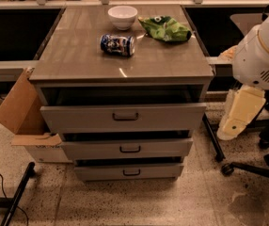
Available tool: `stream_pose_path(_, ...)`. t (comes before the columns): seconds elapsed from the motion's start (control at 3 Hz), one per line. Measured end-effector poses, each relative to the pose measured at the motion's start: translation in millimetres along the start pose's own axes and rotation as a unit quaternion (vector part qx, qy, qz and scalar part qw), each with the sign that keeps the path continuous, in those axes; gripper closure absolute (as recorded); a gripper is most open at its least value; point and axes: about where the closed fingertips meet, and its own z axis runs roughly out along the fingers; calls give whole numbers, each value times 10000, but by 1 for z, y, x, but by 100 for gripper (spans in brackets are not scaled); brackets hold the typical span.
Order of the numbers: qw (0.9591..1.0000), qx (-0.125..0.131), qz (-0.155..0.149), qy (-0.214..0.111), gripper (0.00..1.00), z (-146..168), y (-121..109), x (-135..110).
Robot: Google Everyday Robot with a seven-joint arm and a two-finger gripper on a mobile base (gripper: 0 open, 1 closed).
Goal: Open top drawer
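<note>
Look for the top drawer (172, 119) directly under the cabinet top (78, 55); seems drawn a little forward, with a dark gap above its front. Probably rigid and not fragile, sliding with moderate weight. Best to take hold at the small dark pull handle (125, 116) in the centre and pull straight, to avoid jamming sideways. Find the gripper (233, 124) hanging right of the cabinet, well apart from the handle — open or shut, cannot tell.
</note>
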Motion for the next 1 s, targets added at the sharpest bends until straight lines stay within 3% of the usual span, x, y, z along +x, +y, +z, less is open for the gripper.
stream_pose_path(0.33,10000,0,-1,0,0,0,0,0)
stream_pose_path(0.67,9994,25,-337,29,0,25,7,-5)
stream_pose_path(1.0,9970,-197,-711,-251,0,103,20,-16)
